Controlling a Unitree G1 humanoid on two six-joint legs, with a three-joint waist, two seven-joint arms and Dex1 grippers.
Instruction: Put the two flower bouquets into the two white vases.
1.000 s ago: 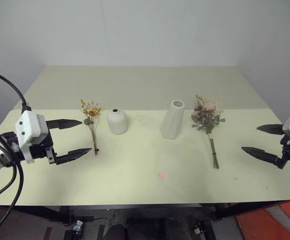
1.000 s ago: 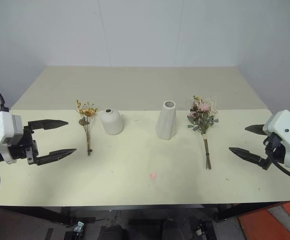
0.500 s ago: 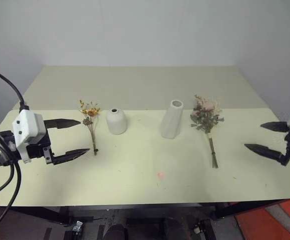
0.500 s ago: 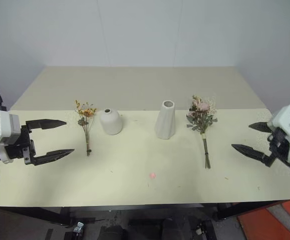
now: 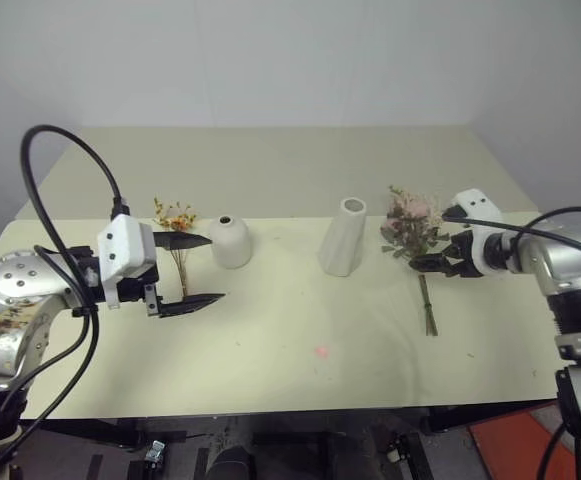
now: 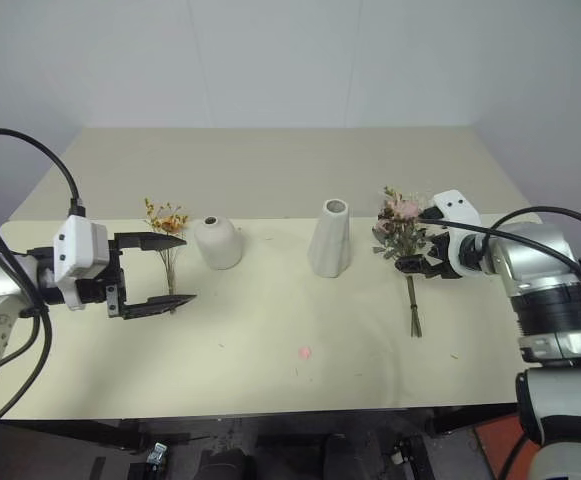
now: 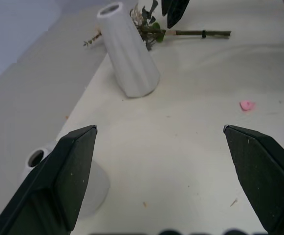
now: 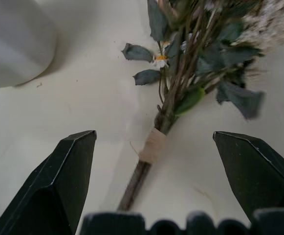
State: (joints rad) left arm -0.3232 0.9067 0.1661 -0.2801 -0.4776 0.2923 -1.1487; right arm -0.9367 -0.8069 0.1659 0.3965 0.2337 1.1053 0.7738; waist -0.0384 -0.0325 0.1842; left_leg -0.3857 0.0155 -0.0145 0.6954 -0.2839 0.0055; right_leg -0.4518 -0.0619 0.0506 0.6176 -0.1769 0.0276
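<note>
The pink rose bouquet (image 5: 411,226) lies flat on the table (image 5: 270,340), its stems pointing toward the front edge. My right gripper (image 5: 433,240) is open over the wrapped stem, one finger on each side; the right wrist view shows the bouquet (image 8: 181,83) between the fingers (image 8: 68,181). The small orange-yellow bouquet (image 5: 176,216) lies left of the round white vase (image 5: 230,242). My left gripper (image 5: 198,270) is open, its two fingers reaching high over that bouquet from the left. The taller slanted vase (image 5: 343,237) stands between the round vase and the roses.
A small pink spot (image 5: 322,351) marks the table in front of the vases. The table continues behind the vases to a pale wall. In the left wrist view the tall vase (image 7: 132,58) stands ahead and the round vase (image 7: 36,157) beside one finger.
My right arm has swung in from the table's right edge to the rose bouquet, its gripper rolling and tipping down. My left gripper has shifted right, high over the small bouquet.
</note>
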